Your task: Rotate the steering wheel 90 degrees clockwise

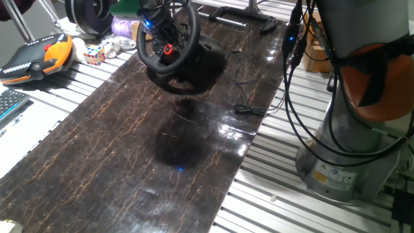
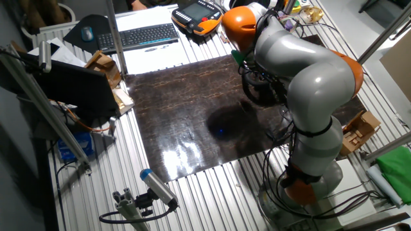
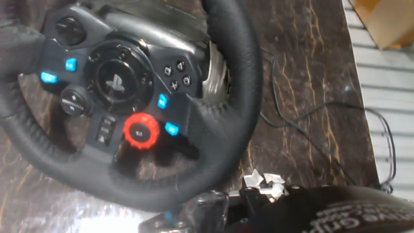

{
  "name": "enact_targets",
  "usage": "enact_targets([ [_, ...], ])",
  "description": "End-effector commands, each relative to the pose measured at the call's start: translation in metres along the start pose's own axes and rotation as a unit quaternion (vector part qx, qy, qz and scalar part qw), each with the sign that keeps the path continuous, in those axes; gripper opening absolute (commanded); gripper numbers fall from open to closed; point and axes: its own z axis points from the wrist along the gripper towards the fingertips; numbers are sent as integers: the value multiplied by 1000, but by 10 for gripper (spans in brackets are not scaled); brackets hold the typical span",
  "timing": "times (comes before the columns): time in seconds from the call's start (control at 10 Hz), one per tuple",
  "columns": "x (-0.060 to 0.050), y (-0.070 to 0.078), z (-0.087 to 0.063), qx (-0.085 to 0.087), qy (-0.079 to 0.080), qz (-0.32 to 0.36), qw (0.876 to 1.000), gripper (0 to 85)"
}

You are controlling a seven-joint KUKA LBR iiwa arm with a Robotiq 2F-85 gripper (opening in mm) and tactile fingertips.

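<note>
Turning the steering wheel [image 1: 167, 46] clockwise with the gripper near its rim

The steering wheel stands at the upper middle of one fixed view, on the dark marble-patterned table [image 1: 129, 155]; in the hand view it fills the upper left, with the red knob [image 3: 141, 130] low on the hub. The gripper [image 1: 155, 18] is at the top part of the rim, but its fingers are hidden, so it cannot be told if it is open or closed on the rim. To do the step well, the hand should probably follow the circle of the rim, not pull straight, so that the black base [image 1: 206, 61] does not slide. The thin cable [image 1: 249, 110] lies apart, toward the right.
</note>
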Motion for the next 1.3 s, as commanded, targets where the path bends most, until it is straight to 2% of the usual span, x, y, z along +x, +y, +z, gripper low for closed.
enact_targets([
  [0.0, -9, -1, 1, 0, -2, 0, 1000, 7],
  [0.2, -27, -2, 5, -7, -27, -2, 1000, 7],
  [0.4, -35, -4, 9, -5, -44, 4, 999, 7],
  [0.6, -44, -8, 9, -8, -38, 5, 999, 7],
  [1.2, -65, -12, 13, -9, -58, -1, 998, 7],
])
